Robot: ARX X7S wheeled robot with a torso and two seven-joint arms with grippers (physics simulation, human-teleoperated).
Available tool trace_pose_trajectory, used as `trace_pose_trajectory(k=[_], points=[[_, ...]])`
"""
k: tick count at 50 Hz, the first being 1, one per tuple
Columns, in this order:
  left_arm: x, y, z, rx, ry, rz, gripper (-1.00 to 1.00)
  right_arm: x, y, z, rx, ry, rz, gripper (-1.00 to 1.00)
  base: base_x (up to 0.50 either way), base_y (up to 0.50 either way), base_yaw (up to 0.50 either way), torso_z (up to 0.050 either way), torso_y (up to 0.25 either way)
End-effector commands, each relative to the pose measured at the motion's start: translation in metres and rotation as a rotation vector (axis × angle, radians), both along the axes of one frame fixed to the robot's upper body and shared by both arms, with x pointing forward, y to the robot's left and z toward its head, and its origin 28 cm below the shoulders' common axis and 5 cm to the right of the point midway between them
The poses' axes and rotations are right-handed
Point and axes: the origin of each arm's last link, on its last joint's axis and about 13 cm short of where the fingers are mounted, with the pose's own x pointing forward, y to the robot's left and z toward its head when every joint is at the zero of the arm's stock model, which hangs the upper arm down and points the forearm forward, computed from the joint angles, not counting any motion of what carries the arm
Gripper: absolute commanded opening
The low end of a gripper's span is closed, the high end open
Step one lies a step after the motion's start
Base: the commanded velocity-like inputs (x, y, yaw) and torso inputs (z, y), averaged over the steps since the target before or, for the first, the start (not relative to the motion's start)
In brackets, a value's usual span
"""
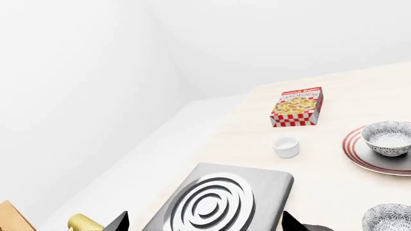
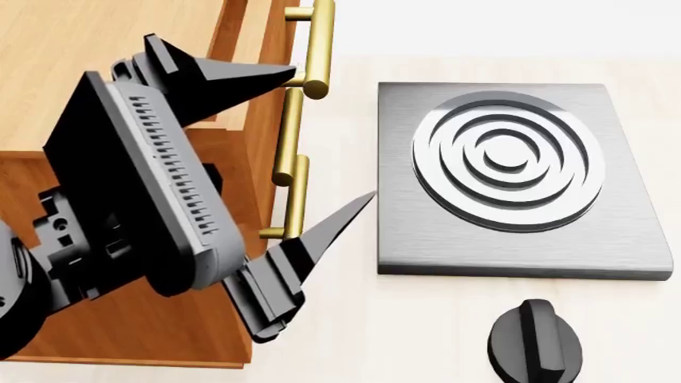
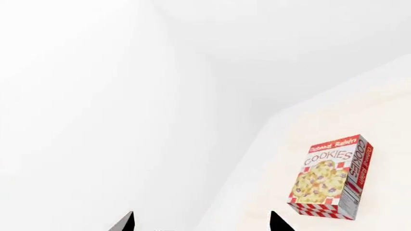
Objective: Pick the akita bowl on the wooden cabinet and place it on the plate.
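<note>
My left gripper [image 2: 319, 140] was wide open, its two black fingers [image 2: 239, 80] spread far apart with nothing between them. It hung just beside the gold bar handles [image 2: 301, 96] on the front of the wooden cabinet [image 2: 64, 48], over the pale table [image 2: 426, 319]. Next to it lay the square grey stove plate [image 2: 511, 179] with its round rings, and a black knob [image 2: 535, 345] sat near that. My right gripper [image 3: 199, 222] was open too; I only saw its two dark tips, far apart and holding nothing. From the left wrist camera I saw one akita bowl [image 1: 388, 138] sitting on the plate [image 1: 359, 154] with the red rings. A second speckled bowl [image 1: 388, 219] stood on the table close by. A small white cup [image 1: 286, 146] stood between the plate and the stove plate, and a red and white cookie box [image 1: 297, 107] lay a bit past the cup.
</note>
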Motion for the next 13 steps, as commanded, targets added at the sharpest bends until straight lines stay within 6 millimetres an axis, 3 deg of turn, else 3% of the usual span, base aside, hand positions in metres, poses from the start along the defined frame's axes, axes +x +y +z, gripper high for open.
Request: trace_pose_trajectory(k=[1,13], points=[[0.000,0.001,-0.002,-0.006,0.004,0.002,1.00,-0.008,0.023,0.033,-0.101,-0.082,0.084,1.00,0.00,0.00,0.00,0.000,0.000],[0.000,0.002,-0.004,-0.011,0.006,-0.002,1.00,-0.020,0.046,0.061,-0.201,-0.175,0.183,1.00,0.00,0.00,0.00,0.000,0.000]])
